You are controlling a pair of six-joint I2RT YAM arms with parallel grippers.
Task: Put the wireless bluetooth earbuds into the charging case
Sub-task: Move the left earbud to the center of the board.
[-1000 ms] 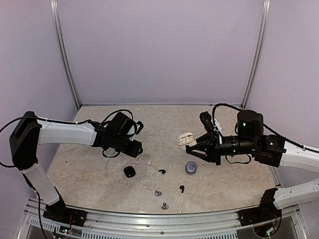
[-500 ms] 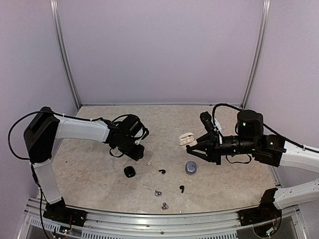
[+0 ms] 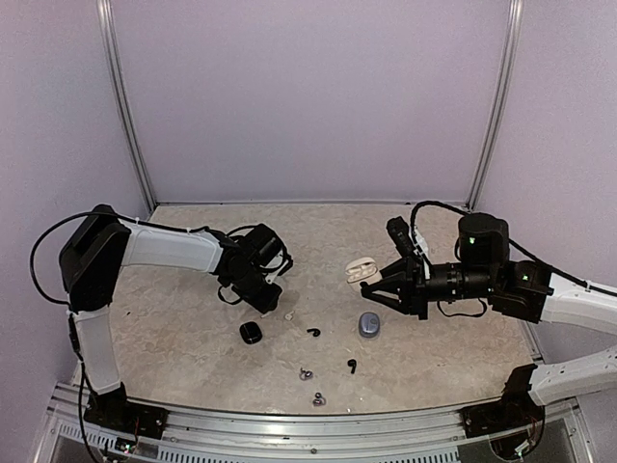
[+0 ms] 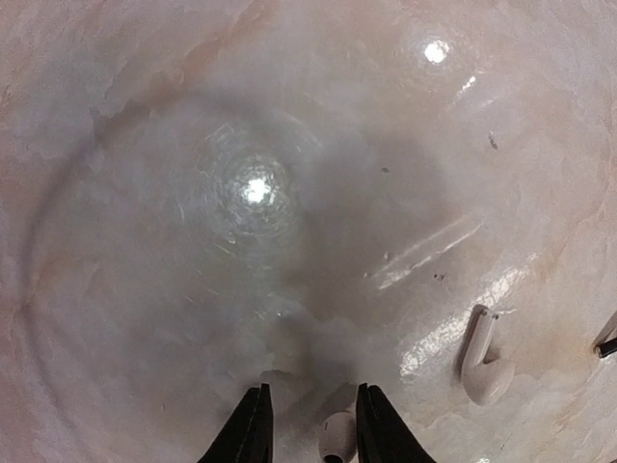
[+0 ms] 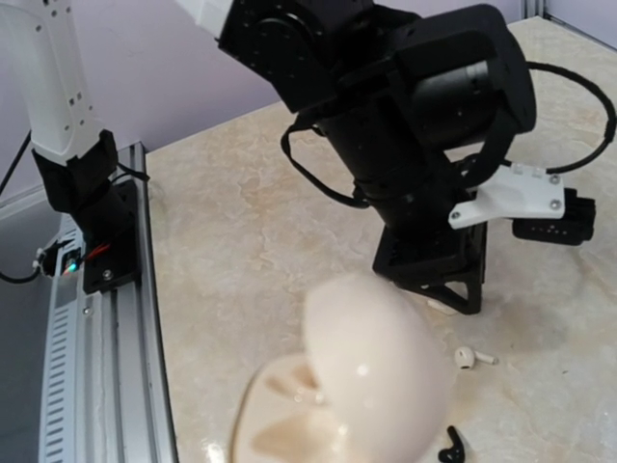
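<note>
One white earbud [image 4: 337, 439] lies on the table [image 3: 174, 328] between the fingers of my left claw [image 4: 310, 429]. It sits close against one finger with a gap at the other, so the claw stands narrowly apart and is not clamped. A second white earbud [image 4: 482, 352] lies just beside it. My right claw [image 3: 370, 278] is closed on the open white charging case [image 3: 361, 269], held above the table. A black case [image 3: 251, 333] and a grey case [image 3: 369, 325] sit nearer me.
</note>
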